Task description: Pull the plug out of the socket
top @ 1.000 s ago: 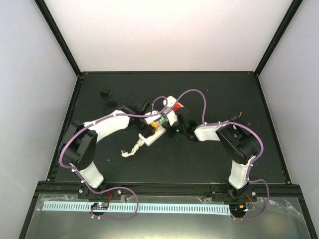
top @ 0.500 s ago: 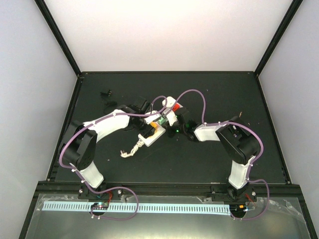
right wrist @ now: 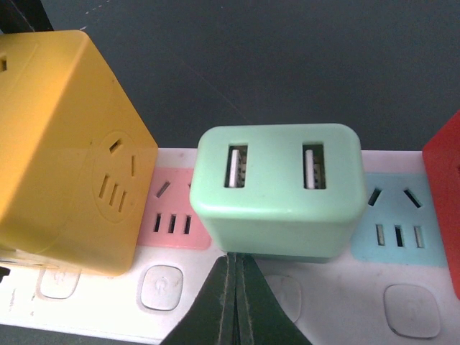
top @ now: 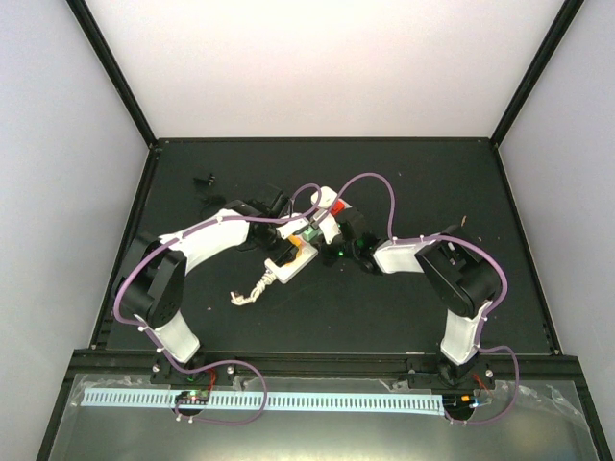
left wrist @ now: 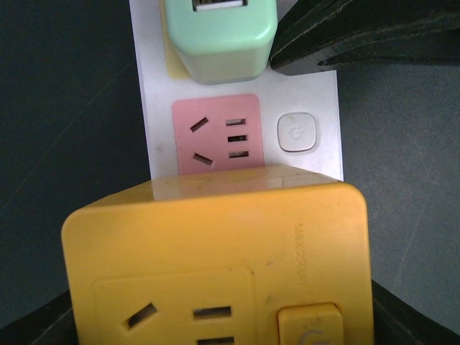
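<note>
The left gripper point(left wrist: 221, 310) is partly open and clamped on the yellow plug point(left wrist: 215, 237), with a dark finger against each side of the cube. The cube is seated in the socket point(right wrist: 338, 298) near its cord end. The right gripper point(right wrist: 234, 262) is fully closed and holds nothing, its tips at the base of the green plug point(right wrist: 277, 190). A bare pink outlet point(left wrist: 215, 135) lies between the two plugs. The socket lies slantwise on the black table point(top: 384, 307) between the arms, its short white cord point(top: 252, 288) trailing toward the near left.
</note>
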Motion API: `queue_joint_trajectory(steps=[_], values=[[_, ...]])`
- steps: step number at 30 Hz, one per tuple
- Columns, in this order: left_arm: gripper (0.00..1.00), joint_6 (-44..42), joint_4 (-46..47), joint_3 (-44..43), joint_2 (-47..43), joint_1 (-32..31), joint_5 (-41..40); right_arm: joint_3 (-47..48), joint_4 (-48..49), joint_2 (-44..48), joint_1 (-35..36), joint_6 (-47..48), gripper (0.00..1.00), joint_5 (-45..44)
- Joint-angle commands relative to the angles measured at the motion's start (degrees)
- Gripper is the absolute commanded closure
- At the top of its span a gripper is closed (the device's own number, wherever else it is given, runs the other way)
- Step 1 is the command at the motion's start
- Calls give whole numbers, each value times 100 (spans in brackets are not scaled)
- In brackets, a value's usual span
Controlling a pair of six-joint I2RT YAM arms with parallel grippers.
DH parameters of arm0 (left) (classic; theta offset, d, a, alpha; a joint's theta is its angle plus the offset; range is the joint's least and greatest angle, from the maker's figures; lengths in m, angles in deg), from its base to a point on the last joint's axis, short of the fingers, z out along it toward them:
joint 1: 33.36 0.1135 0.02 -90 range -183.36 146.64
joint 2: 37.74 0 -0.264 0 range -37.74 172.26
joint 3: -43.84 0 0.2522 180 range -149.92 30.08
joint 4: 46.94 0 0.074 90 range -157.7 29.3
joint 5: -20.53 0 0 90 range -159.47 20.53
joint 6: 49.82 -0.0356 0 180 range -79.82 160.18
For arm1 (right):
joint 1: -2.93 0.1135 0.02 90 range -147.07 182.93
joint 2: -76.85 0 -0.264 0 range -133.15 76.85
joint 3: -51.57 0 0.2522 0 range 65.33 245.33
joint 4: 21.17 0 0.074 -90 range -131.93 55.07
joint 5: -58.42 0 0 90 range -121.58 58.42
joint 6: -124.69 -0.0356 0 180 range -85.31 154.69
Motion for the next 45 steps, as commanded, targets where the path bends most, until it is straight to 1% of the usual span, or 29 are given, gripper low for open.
queue_joint_trajectory(steps=[1, 9, 15, 18, 21, 26, 32, 38, 45], values=[[66, -197, -428, -427, -434, -26, 224, -122, -591, -372, -29, 87, 99, -500], [66, -445, -549, -304, -616, -26, 139, -94, -609, -456, -30, 91, 99, -531], [68, -416, -848, -408, -747, -13, 320, -98, -610, -480, -29, 80, 99, -585], [68, -414, -972, -385, -861, 162, 320, -110, -618, -421, -33, 102, 99, -537], [67, -438, -1039, -408, -981, 563, 369, -147, -547, -351, -29, 127, 99, -453], [67, -473, -1136, -553, -1084, 1456, 667, -161, -487, -221, -29, 149, 99, -358], [67, -738, -1219, -709, -1018, 2532, 956, -142, -460, 14, -32, 226, 99, -194], [67, -1008, -1184, -1110, -637, 3501, 812, -160, -440, 206, -29, 249, 99, -58], [67, -1330, -1586, -2002, 112, 4335, 236, -188, -464, 411, -25, 201, 98, 147]])
